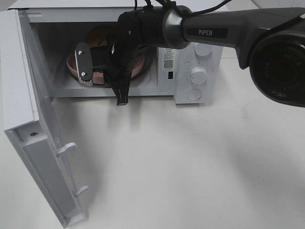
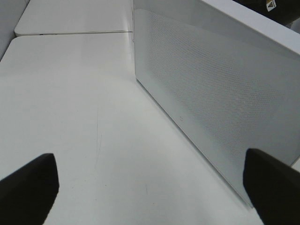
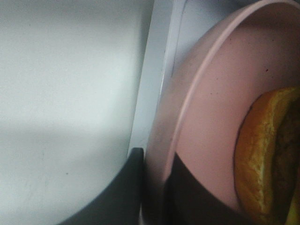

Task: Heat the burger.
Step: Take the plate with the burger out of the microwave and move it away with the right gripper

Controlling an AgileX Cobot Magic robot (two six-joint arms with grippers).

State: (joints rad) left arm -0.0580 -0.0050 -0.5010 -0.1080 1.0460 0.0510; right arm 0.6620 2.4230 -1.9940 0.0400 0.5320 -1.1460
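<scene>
Burger [image 3: 265, 154] on pink plate [image 3: 211, 117] inside open microwave [image 1: 200, 52]. Right tool [image 3: 154, 187] clamped on plate rim. Left tool [image 2: 150, 187] spread wide, empty, above white counter [image 2: 70, 117].

The microwave [image 1: 190, 71] stands at the far side of the counter [image 1: 190, 167] with its door [image 1: 28, 124] swung fully out along the left, walling that side, while the counter before the opening lies bare. The right end effector [image 1: 102, 76] and its arm [image 1: 209, 31] fill the cavity mouth, closed on the rim of the pink plate [image 3: 206, 117]. The plate, bearing the burger [image 3: 267, 154], takes up the cavity floor.
</scene>
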